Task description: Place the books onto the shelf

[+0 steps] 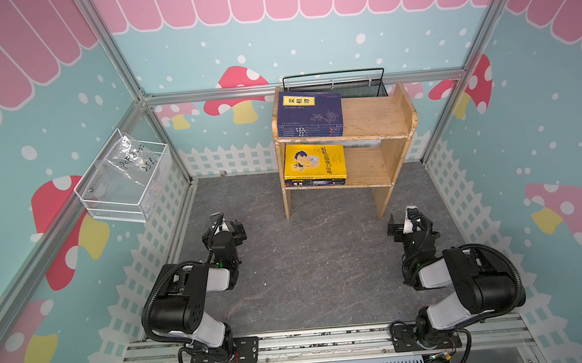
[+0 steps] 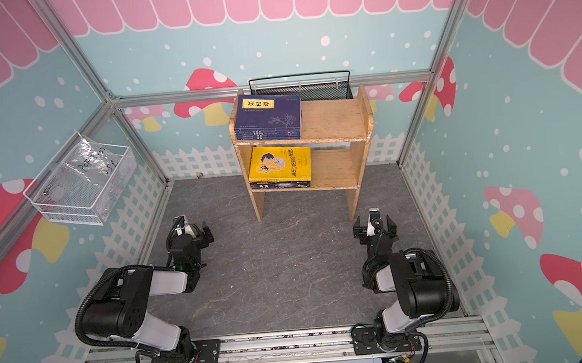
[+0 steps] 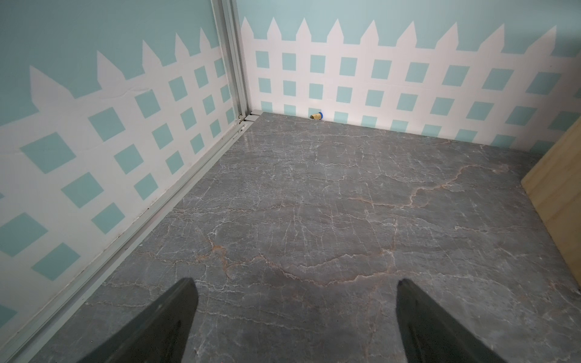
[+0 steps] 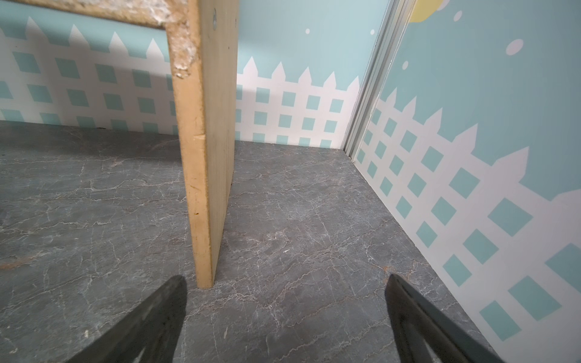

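The light wooden shelf [image 1: 369, 117] [image 2: 334, 116] stands at the back of the grey floor. A stack of navy books [image 1: 309, 114] [image 2: 269, 115] with a yellow title label lies flat at the left of its top tier. On the lower tier a bright yellow book [image 1: 314, 161] [image 2: 279, 164] tops a stack of dark books. My left gripper [image 1: 229, 228] [image 3: 295, 281] hovers open over bare floor, left of the shelf. My right gripper [image 1: 404, 223] [image 4: 285, 278] is open too, just in front of the shelf's right plank leg [image 4: 207, 157]. Neither holds anything.
A black mesh basket [image 1: 346, 84] hangs on the back wall behind the shelf. A white wire basket [image 1: 124, 180] with a clear plastic bag is fixed to the left wall. A small brass fitting [image 3: 316, 115] lies at the back wall. The marbled floor [image 1: 305, 258] spreads between the arms.
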Tool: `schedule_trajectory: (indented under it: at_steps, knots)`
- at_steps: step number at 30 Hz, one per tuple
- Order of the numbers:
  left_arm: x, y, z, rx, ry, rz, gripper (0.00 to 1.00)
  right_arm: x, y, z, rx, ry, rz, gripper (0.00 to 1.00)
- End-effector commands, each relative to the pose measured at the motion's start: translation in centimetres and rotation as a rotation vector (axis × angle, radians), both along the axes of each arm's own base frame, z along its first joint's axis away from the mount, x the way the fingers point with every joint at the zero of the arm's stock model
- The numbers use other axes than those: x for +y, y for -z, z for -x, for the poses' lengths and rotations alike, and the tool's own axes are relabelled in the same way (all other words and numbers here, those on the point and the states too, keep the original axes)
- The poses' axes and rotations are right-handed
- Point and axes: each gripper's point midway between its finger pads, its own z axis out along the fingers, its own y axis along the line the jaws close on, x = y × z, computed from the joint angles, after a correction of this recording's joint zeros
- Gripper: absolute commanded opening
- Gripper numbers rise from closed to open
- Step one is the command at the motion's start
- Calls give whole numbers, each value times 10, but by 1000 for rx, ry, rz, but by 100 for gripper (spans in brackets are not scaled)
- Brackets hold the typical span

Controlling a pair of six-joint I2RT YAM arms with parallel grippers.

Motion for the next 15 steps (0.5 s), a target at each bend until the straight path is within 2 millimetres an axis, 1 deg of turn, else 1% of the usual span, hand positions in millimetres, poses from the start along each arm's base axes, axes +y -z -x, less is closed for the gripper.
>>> schedule_trajectory:
  at_steps: [1,15]
  knots:
    - [0,-10,-3,-23,5,3,99,0,-8,-1,-30,-7,-2,100]
    - [0,-8,-5,-14,6,4,99,0,-8,-1,-30,-6,0,100]
